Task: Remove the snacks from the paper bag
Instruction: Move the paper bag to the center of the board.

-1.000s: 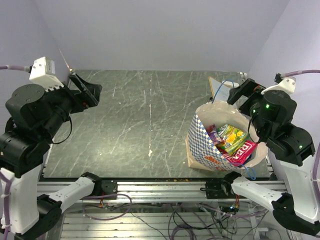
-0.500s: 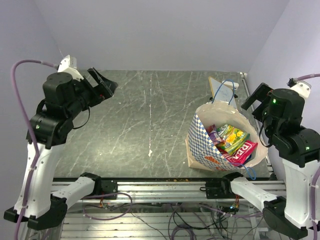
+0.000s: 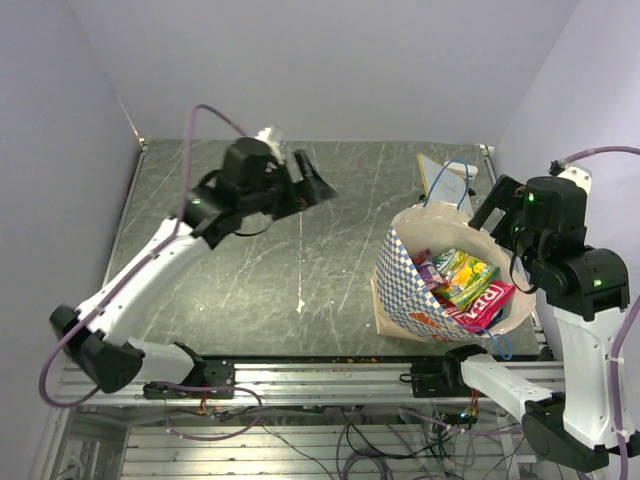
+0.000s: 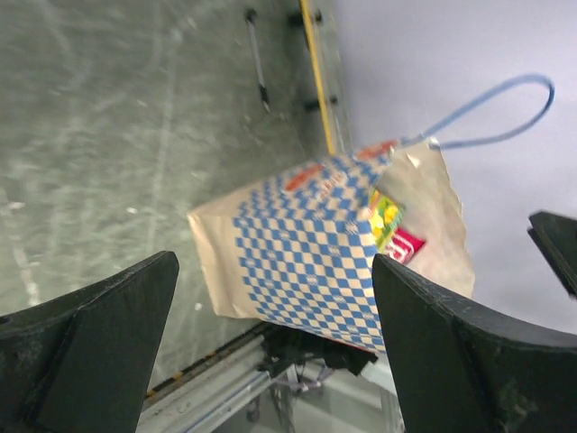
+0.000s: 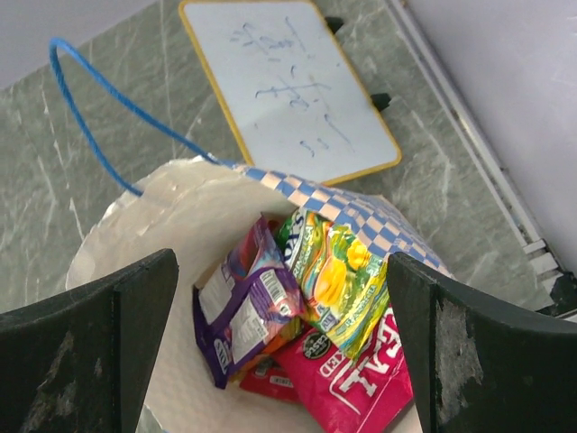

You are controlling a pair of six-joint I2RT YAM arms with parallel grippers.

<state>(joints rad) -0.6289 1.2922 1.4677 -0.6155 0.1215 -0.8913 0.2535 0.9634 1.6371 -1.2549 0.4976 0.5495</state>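
The paper bag stands open at the right of the table, blue-and-white checkered outside, cream inside. Inside it lie the snacks: a purple packet, a yellow-green one and a pink one. My right gripper hovers open above the bag's mouth, and in the right wrist view my right gripper has its fingers either side of the packets, well above them. My left gripper is open over the table's middle, facing the bag from a distance with nothing between its fingers.
A white board with a tan edge stands propped at a tilt just behind the bag. One blue string handle stands up from the bag's far rim. A metal rail runs along the table's near edge. Walls close in left, right and behind.
My left arm has swung from the far left and stretched out towards the table's middle. My right arm has come down and turned slightly near the bag. Both grippers stayed open.
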